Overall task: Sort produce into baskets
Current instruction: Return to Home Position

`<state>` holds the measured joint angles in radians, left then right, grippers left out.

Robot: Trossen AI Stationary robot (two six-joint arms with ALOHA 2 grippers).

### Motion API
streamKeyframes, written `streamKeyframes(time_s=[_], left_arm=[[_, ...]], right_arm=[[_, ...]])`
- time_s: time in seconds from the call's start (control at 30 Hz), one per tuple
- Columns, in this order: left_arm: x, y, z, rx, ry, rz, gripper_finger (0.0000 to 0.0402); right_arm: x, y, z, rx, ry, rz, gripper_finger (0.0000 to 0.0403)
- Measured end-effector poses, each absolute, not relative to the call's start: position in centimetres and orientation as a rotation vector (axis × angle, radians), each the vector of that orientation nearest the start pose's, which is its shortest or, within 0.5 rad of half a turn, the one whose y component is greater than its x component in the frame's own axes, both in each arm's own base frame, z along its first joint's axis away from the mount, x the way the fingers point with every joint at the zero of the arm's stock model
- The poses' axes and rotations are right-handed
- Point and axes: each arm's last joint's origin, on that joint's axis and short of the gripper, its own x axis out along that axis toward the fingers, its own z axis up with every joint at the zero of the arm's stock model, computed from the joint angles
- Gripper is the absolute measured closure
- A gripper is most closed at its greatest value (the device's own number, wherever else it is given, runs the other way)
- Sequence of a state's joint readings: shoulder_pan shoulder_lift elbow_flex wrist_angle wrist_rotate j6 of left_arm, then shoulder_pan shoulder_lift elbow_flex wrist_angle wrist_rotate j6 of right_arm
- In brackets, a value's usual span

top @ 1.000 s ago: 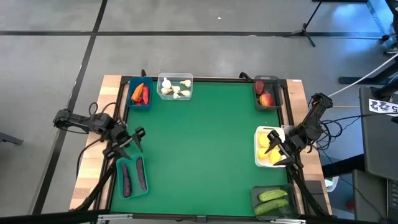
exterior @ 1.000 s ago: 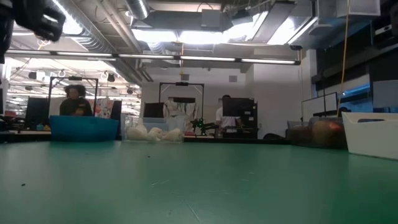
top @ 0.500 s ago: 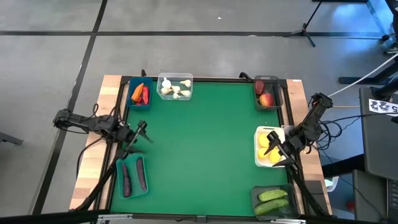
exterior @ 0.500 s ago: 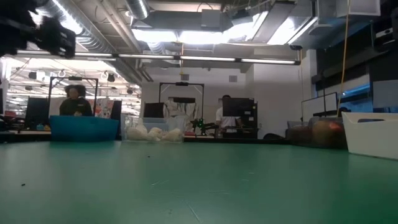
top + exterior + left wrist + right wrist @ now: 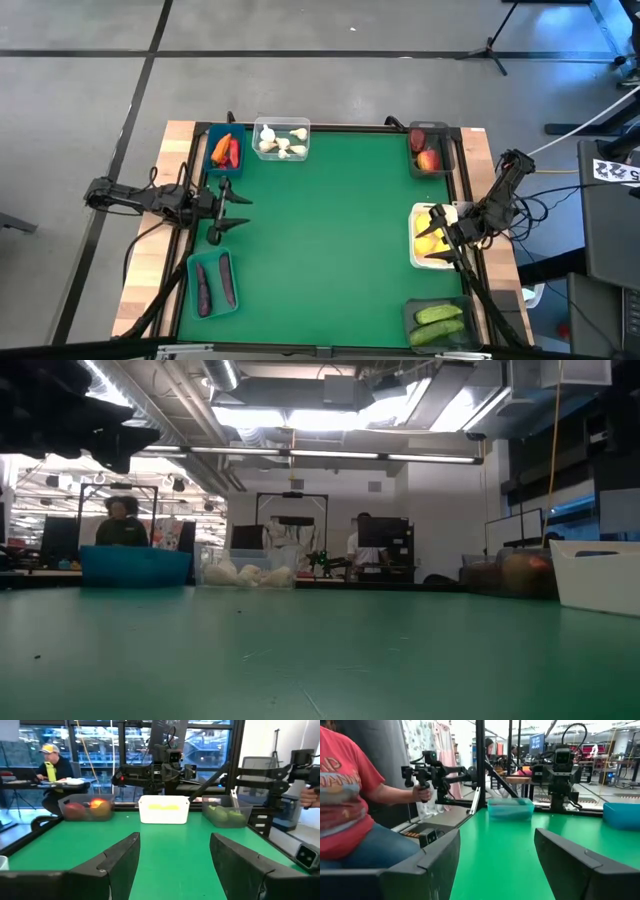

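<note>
My left gripper (image 5: 232,212) is open and empty above the green mat's left side, pointing toward the table's right edge, between the blue basket (image 5: 224,150) with the carrot and peppers and the teal basket (image 5: 212,284) with two eggplants. My right gripper (image 5: 428,245) is open and empty over the white basket (image 5: 421,262) holding the lemons. The clear basket (image 5: 281,139) holds garlic. One dark basket (image 5: 429,150) holds apples, and the other (image 5: 438,322) holds cucumbers. The left wrist view shows the apple (image 5: 85,809), lemon (image 5: 164,809) and cucumber (image 5: 227,814) baskets across the mat.
The green mat (image 5: 320,240) is bare in the middle, with all baskets along its edges. A person in a red shirt (image 5: 350,790) sits beyond the table's left side, holding a control handle. People sit in the room behind the table (image 5: 122,525).
My left gripper has gone from beside the teal basket toward the table's far edge and a little to the right, and has turned so that its open fingers point toward the right edge. My right gripper has shifted slightly over the white basket.
</note>
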<state>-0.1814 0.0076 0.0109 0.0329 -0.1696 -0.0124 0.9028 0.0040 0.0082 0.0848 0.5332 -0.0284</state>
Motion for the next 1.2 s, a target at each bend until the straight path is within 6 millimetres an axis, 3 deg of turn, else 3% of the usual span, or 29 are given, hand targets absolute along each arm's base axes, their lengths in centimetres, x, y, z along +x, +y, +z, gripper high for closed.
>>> streamKeyframes(time_s=[0.3,0.43,0.57,0.77,1.0,1.2], left_arm=[[9.6,-1.3,17.0,-0.031,-0.035,-0.016,0.0164],[9.6,-1.3,17.0,-0.023,-0.035,-0.016,0.0164],[9.6,-1.3,17.0,-0.016,-0.035,-0.017,0.0164],[9.6,-1.3,17.0,-0.016,-0.035,-0.017,0.0164],[9.6,-1.3,17.0,-0.022,-0.035,-0.017,0.0164],[9.6,-1.3,17.0,-0.026,-0.034,-0.027,0.0164]], right_arm=[[7.0,6.2,17.4,0.057,-0.071,0.305,0.0148],[7.0,5.8,18.7,0.013,-0.195,0.239,0.0148],[7.3,5.5,19.6,-0.129,-0.330,0.323,0.0148],[8.6,3.4,19.6,-0.123,-0.344,0.250,0.0148],[9.5,1.0,18.4,0.031,-0.189,0.254,0.0148],[9.7,-0.4,17.1,0.093,-0.053,0.118,0.0148]])
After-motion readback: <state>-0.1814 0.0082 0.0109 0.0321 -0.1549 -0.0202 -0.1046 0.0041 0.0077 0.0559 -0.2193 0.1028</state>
